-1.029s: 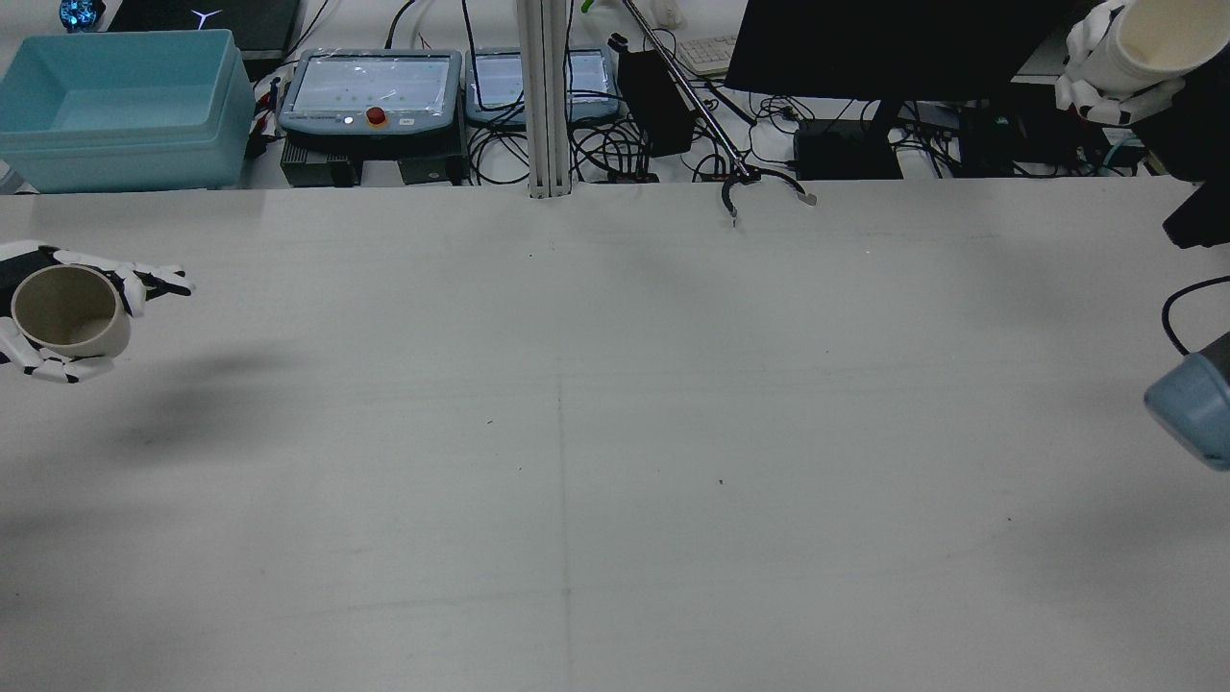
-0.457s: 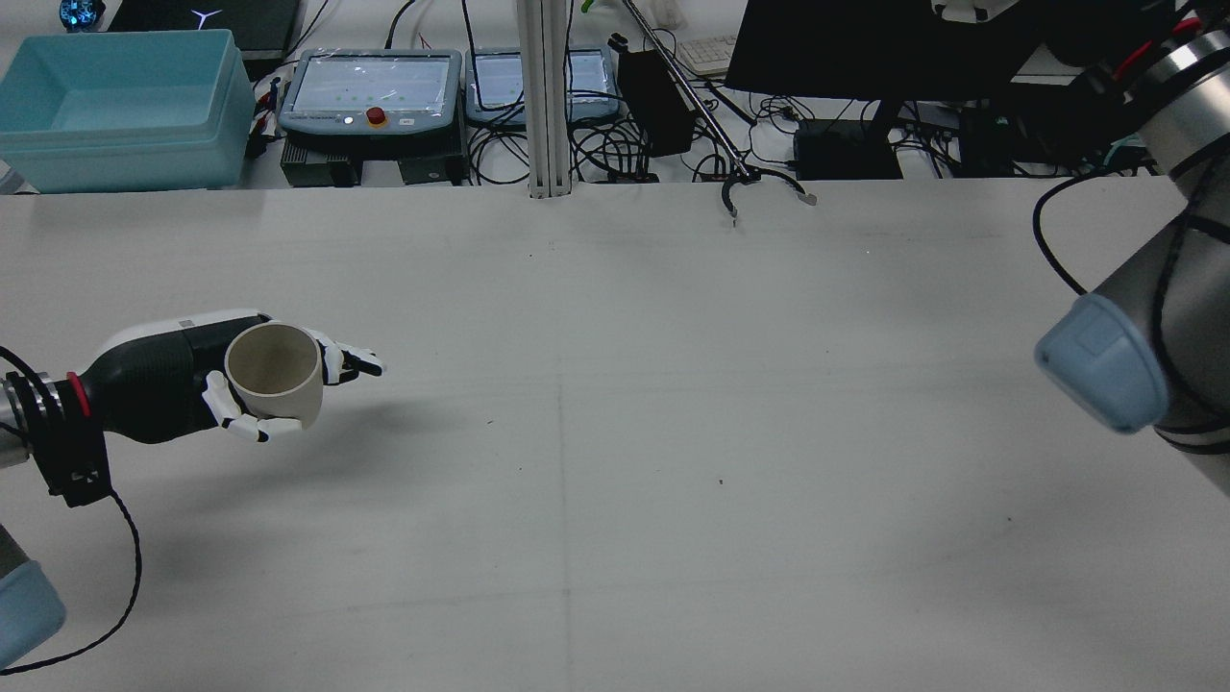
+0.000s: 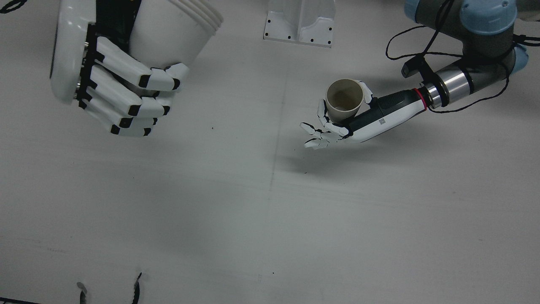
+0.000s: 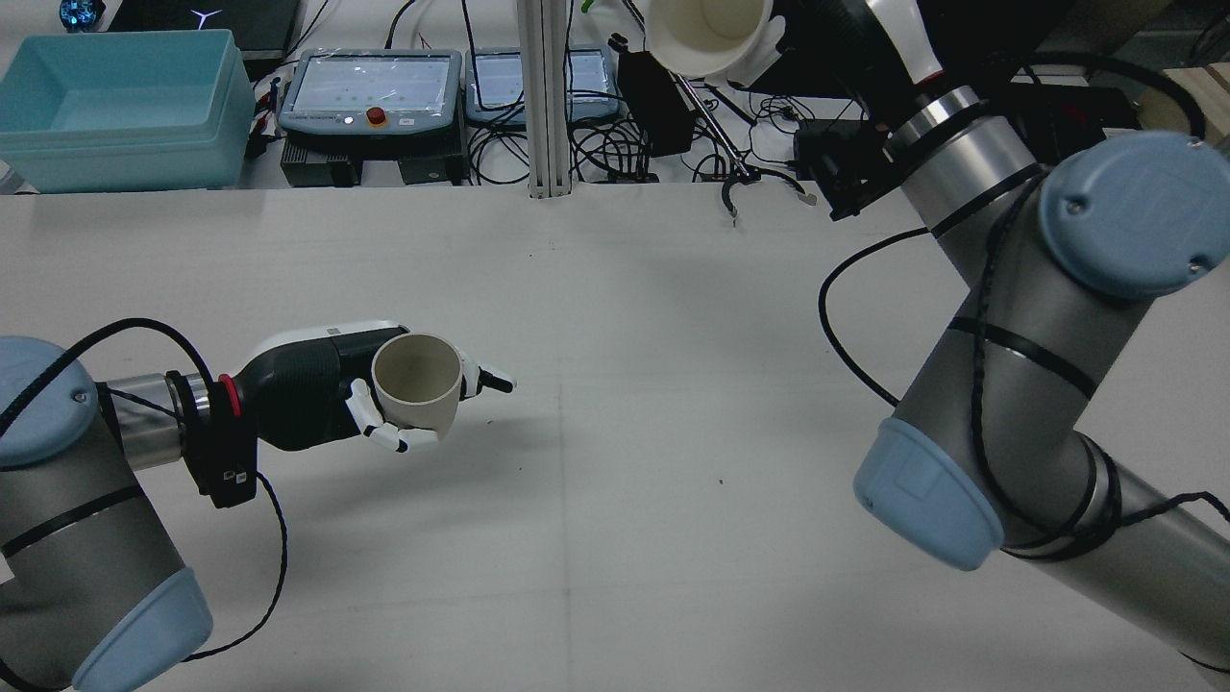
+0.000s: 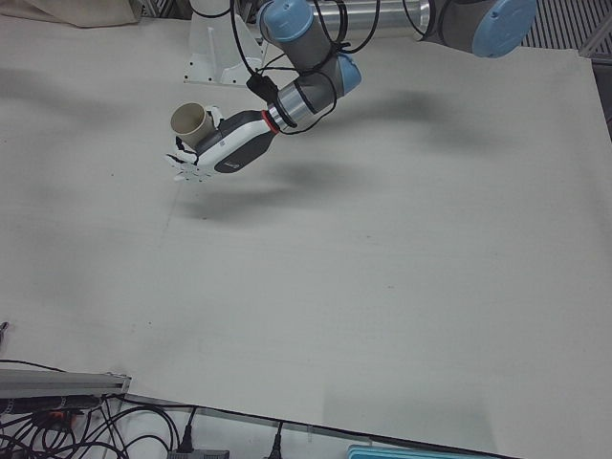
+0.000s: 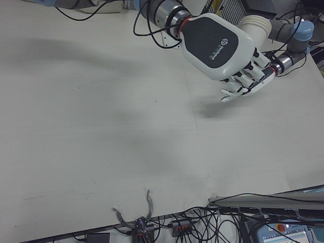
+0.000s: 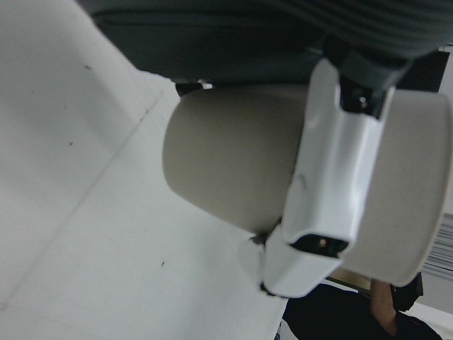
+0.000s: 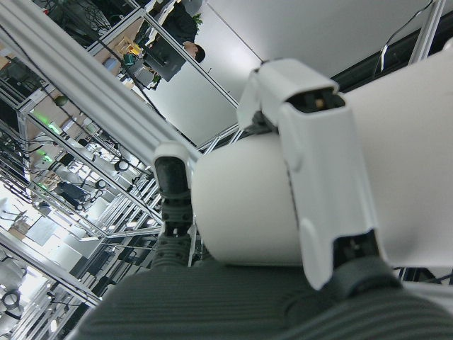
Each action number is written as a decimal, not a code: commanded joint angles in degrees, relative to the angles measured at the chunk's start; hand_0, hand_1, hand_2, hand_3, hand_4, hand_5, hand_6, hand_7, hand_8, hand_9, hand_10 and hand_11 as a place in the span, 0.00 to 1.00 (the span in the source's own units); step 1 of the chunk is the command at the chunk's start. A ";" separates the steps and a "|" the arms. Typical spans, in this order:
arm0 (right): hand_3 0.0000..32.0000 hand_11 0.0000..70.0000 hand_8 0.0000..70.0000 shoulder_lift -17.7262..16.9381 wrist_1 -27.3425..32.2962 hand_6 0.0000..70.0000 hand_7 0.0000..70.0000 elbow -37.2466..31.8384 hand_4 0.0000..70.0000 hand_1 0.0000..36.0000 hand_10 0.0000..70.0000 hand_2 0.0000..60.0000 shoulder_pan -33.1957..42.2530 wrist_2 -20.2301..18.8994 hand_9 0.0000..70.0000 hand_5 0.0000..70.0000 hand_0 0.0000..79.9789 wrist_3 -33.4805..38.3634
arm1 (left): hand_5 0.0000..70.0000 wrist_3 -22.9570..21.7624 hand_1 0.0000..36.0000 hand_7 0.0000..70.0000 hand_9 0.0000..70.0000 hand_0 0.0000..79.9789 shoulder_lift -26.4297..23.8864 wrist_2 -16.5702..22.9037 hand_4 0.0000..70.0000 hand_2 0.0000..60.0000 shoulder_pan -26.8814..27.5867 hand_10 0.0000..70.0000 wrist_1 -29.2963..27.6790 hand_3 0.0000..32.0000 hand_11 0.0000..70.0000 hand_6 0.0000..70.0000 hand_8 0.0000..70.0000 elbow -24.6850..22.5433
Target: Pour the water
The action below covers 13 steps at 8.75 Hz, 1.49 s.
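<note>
My left hand (image 4: 384,408) is shut on a beige cup (image 4: 418,380), upright with its mouth up, held a little above the table left of centre. The front view shows the same cup (image 3: 344,99) in that hand (image 3: 337,124), with some fingers spread beyond it. My right hand (image 3: 114,84) is shut on a white paper cup (image 3: 173,29) and is raised high, close to the front camera. In the rear view the white cup (image 4: 706,34) sits at the top edge, its mouth facing the camera. Nothing shows inside either cup.
A light blue bin (image 4: 115,106), two teach pendants (image 4: 370,86) and cables lie beyond the table's far edge. A reacher tool (image 4: 759,183) rests at that edge. My right arm (image 4: 1009,317) reaches across the table's right half. A pedestal base (image 3: 299,21) stands at the table's robot side.
My left hand has carried the beige cup from the table's left edge toward the centre. My right arm has swung in from the right, bringing the white cup leftward along the top.
</note>
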 commanded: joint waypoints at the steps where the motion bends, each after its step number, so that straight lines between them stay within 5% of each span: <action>1: 0.00 0.80 0.63 3.41 0.02 0.99 1.00 1.19 1.00 1.00 0.54 1.00 -11.74 5.53 0.83 1.00 1.00 -18.63 | 1.00 -4.54 1.00 0.28 0.07 1.00 -2.06 -6.09 1.00 1.00 1.68 0.04 1.06 0.00 0.11 0.38 0.15 0.41; 3: 0.00 0.78 0.59 1.23 0.28 0.90 1.00 6.80 1.00 1.00 0.52 1.00 -17.73 12.28 0.77 1.00 1.00 -33.58 | 1.00 -4.45 1.00 0.29 0.08 1.00 -3.55 -6.27 1.00 1.00 2.46 0.06 1.67 0.00 0.12 0.39 0.16 -0.20; 6: 0.00 0.82 0.57 -4.99 2.55 0.86 1.00 9.87 1.00 1.00 0.55 1.00 -17.31 14.25 0.74 1.00 1.00 -32.67 | 1.00 -4.28 1.00 0.30 0.10 1.00 -6.29 -5.57 1.00 1.00 3.17 0.06 5.18 0.00 0.13 0.40 0.17 -2.57; 7: 0.00 0.86 0.58 -11.29 5.18 0.88 1.00 13.99 1.00 1.00 0.58 1.00 -16.61 14.60 0.76 1.00 1.00 -24.57 | 1.00 -3.84 1.00 0.29 0.10 1.00 -4.20 -5.57 1.00 1.00 3.44 0.06 5.01 0.00 0.14 0.38 0.16 -2.67; 9: 0.00 0.92 0.61 -25.00 7.58 0.88 1.00 13.77 0.95 1.00 0.62 1.00 -10.40 13.91 0.78 0.90 1.00 6.83 | 1.00 -3.40 1.00 0.32 0.14 1.00 7.62 -6.01 1.00 1.00 2.83 0.09 -5.12 0.00 0.18 0.39 0.17 -1.62; 11: 0.00 0.99 0.64 -36.17 7.58 0.86 0.97 13.16 0.76 1.00 0.66 1.00 -1.54 10.85 0.83 0.82 1.00 29.28 | 1.00 -3.48 1.00 0.34 0.16 1.00 19.24 -5.74 1.00 1.00 -5.99 0.11 -18.72 0.00 0.20 0.41 0.18 2.83; 13: 0.00 1.00 0.71 -37.45 9.75 0.85 0.95 4.07 0.63 1.00 0.71 1.00 10.32 -2.55 0.93 0.74 1.00 39.89 | 1.00 -3.75 1.00 0.35 0.16 1.00 32.15 -5.83 1.00 1.00 -11.74 0.11 -36.12 0.00 0.21 0.42 0.19 9.51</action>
